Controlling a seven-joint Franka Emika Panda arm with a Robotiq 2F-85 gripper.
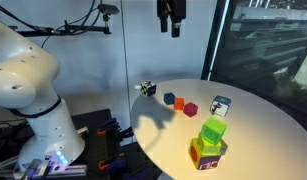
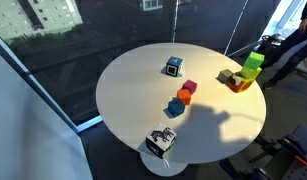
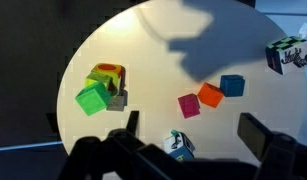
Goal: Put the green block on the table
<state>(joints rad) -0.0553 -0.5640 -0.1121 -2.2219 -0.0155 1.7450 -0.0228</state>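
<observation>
The green block (image 1: pixel 214 130) rests on a yellow-green block on top of a larger multicoloured cube (image 1: pixel 206 153) near the edge of the round white table (image 1: pixel 263 120). It shows in both exterior views (image 2: pixel 253 62) and in the wrist view (image 3: pixel 91 98). My gripper (image 1: pixel 171 20) hangs high above the table, open and empty, well away from the block. In the wrist view its two fingers (image 3: pixel 193 130) are spread wide over the table, to the right of the green block.
Small blue (image 3: pixel 232 86), orange (image 3: pixel 210 96) and magenta (image 3: pixel 189 105) blocks lie in a row mid-table. One white marked cube (image 3: pixel 286 55) sits near the far rim. Another (image 3: pixel 178 145) lies under the gripper. Glass walls surround the table.
</observation>
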